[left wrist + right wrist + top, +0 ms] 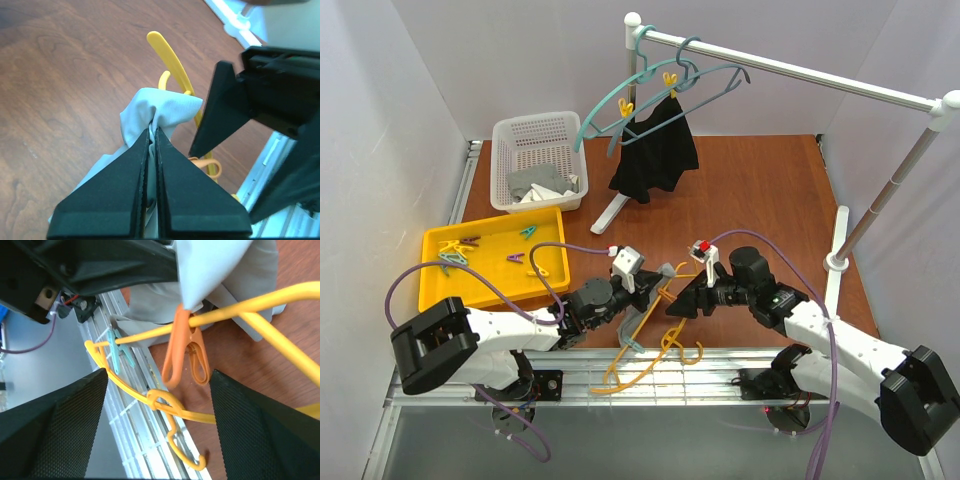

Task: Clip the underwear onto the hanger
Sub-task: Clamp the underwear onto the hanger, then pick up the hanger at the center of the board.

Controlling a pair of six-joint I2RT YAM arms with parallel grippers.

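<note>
Left gripper (152, 132): jaws clenched on a fold of the grey underwear (167, 107) at the centre of the left wrist view. The fabric bunches above the fingertips and trails toward the lower left of the frame. The yellow-orange hanger (169, 55) runs behind the fabric, over the brown table (65, 75).

Right gripper (159, 374): jaws spread wide, grasping nothing. In the right wrist view an orange clothes peg (182, 352) hangs at frame centre, beyond the two fingers. Its tip bites the hanger bar where the underwear edge meets it. A teal peg (118, 347) sits on the same bar, left of centre; whether it grips fabric cannot be told.

In the top view the two grippers face each other tip to tip at lower centre, with a small grey patch of underwear just above them. The hanger lies below them, partly over the metal rails (720, 372) at the table's near edge. A yellow tray (432, 270) of pegs is at the left, a white basket (535, 128) at the upper left. A black garment (655, 155) hangs from a teal hanger (605, 105) on the white rack (800, 72) at upper centre.
</note>
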